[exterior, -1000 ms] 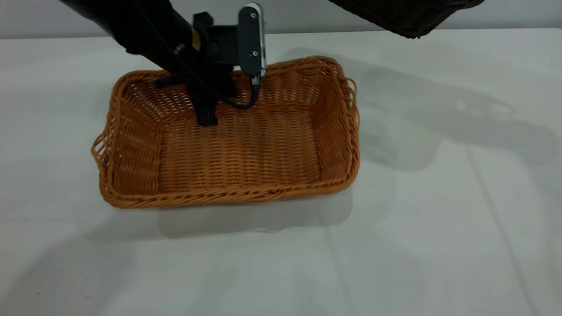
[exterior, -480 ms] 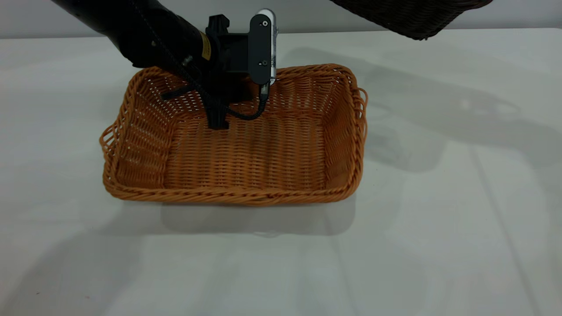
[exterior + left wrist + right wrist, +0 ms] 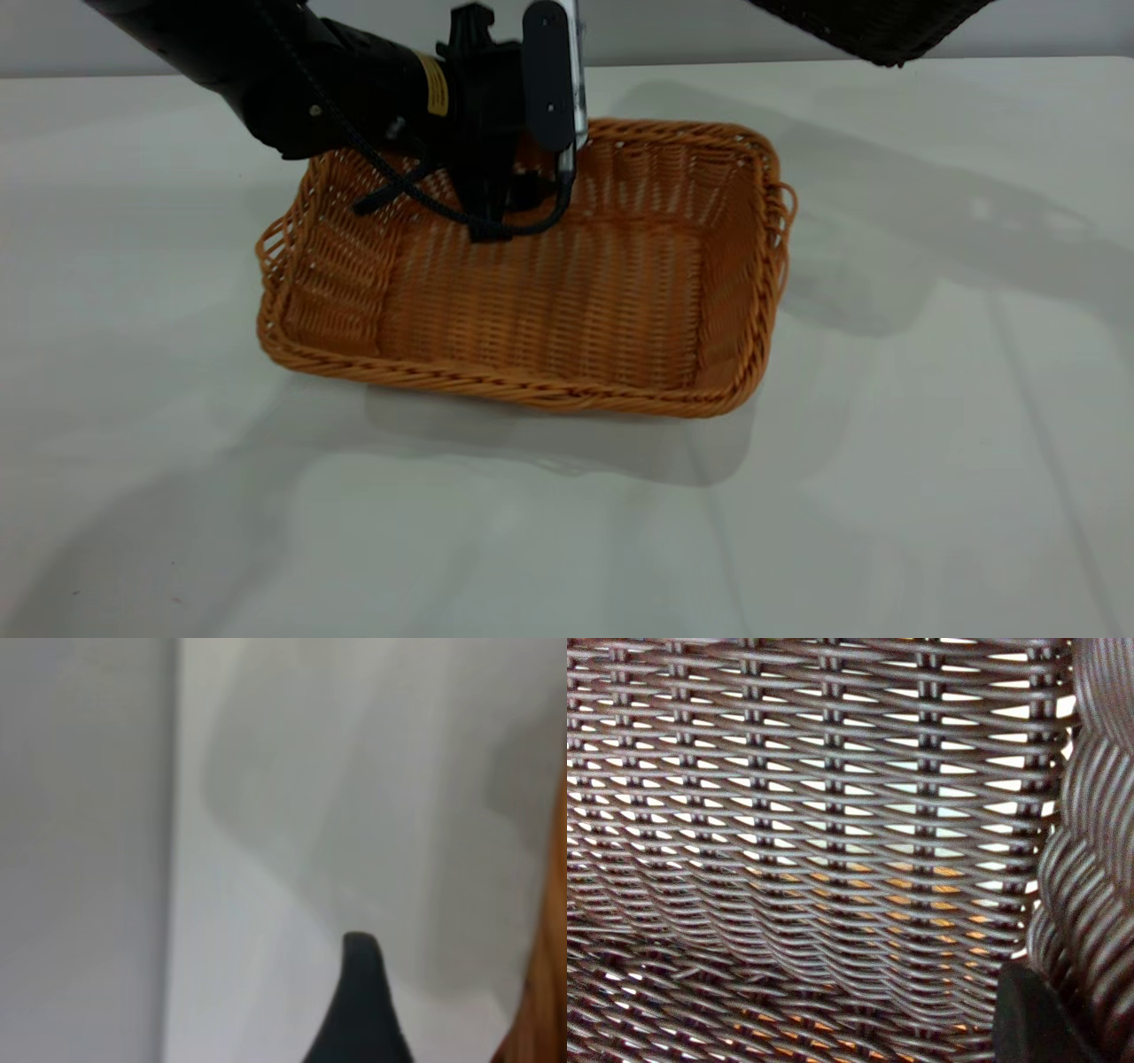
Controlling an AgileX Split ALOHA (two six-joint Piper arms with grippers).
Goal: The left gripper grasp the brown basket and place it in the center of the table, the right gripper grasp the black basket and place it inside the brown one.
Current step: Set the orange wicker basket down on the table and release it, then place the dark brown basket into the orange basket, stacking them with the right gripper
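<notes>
The brown basket (image 3: pixel 567 301) is an orange-tan wicker basket over the white table (image 3: pixel 930 496), its left end slightly raised. My left gripper (image 3: pixel 492 213) is open at the middle of its far rim, with one finger inside the basket. The left wrist view shows one black finger (image 3: pixel 363 1010) and a strip of the brown basket (image 3: pixel 545 1001) beside it. The black basket (image 3: pixel 873 27) hangs in the air at the top right, mostly out of view. In the right wrist view its dark weave (image 3: pixel 815 815) fills the picture, and one finger (image 3: pixel 1032 1019) of my right gripper presses against its braided rim (image 3: pixel 1090 859).
Bare white tabletop lies in front of and to the right of the brown basket. Shadows of the arms and the black basket fall on the table at right (image 3: pixel 886 230). A grey wall runs behind the table's far edge (image 3: pixel 1019 58).
My left gripper has carried the brown basket to the right and turned it a little. The black basket has shifted right and up along the top edge.
</notes>
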